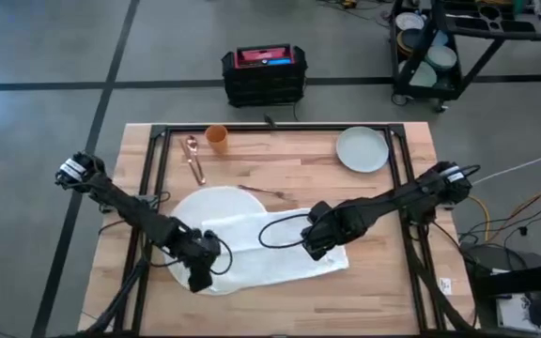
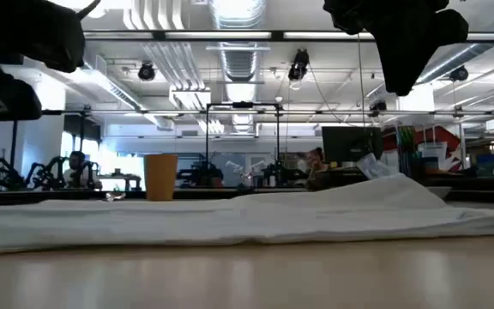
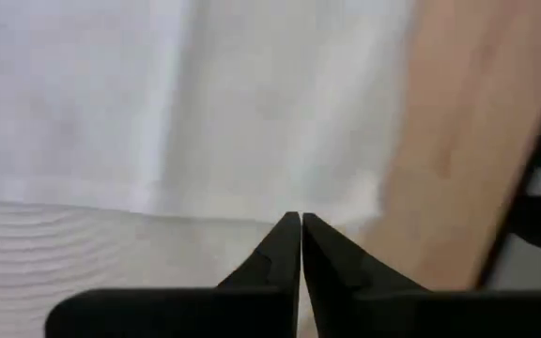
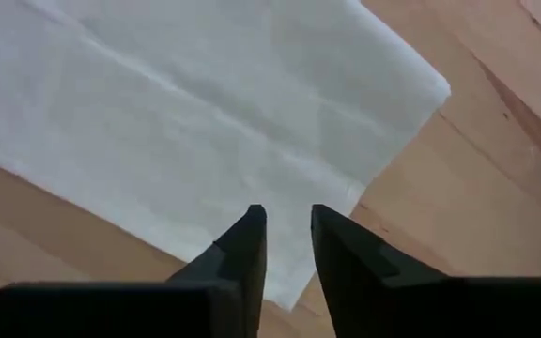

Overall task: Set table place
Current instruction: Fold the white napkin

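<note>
A large round white mat [image 1: 195, 208], the place, lies on the table [image 1: 383, 282]. A white cloth [image 1: 285, 246] is spread flat over the mat's near right part and the wood beside it. My left gripper [image 3: 301, 220] is shut and hovers over the cloth's edge at the mat's near left rim [image 3: 36, 258]. My right gripper [image 4: 285, 214] is narrowly open above the cloth's [image 4: 214, 122] right end, nothing between its fingers. In the low view both grippers [image 2: 24, 51] [image 2: 406, 43] hang well above the cloth [image 2: 230, 215].
A pale grey-green plate [image 1: 362, 148] sits at the far right and an orange cup [image 1: 216, 137] at the far left. Copper spoons [image 1: 193, 158] lie near the cup, and thin cutlery [image 1: 266, 192] lies at the mat's far right rim. Black frame rails [image 1: 153, 169] cross the tabletop.
</note>
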`<state>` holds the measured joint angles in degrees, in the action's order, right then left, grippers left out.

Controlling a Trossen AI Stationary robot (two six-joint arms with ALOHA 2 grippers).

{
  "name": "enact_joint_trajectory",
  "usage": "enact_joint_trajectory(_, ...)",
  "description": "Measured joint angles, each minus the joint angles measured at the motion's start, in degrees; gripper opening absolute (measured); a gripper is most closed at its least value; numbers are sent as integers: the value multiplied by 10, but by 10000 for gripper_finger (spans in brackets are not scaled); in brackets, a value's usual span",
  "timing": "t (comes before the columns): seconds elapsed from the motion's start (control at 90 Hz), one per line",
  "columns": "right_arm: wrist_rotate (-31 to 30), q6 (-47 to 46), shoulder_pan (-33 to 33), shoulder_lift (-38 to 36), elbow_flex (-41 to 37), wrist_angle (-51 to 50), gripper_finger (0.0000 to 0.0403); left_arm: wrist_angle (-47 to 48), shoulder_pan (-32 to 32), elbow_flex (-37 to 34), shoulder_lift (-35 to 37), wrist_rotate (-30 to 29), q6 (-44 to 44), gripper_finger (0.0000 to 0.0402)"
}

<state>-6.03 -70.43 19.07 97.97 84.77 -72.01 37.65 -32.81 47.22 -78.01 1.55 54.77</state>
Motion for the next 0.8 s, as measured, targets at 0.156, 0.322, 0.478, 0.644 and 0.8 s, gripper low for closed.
enact_joint_trajectory(0.156,43,-1,13,0,-4,-13,73,4,3,0,-3,-18,-92,0)
enact_joint_trajectory(0.322,49,-81,56,0,-43,-44,56,57,12,-4,-3,-78,-81,0)
enact_joint_trajectory(0.478,2,-144,52,0,-87,-38,33,95,38,-19,-4,-159,-68,0)
enact_joint_trajectory(0.644,-98,-196,-13,0,-119,-37,14,91,122,-31,-3,-135,-67,0)
enact_joint_trajectory(0.8,-84,-127,-90,-9,-140,-19,21,87,172,-31,4,-62,-85,0)
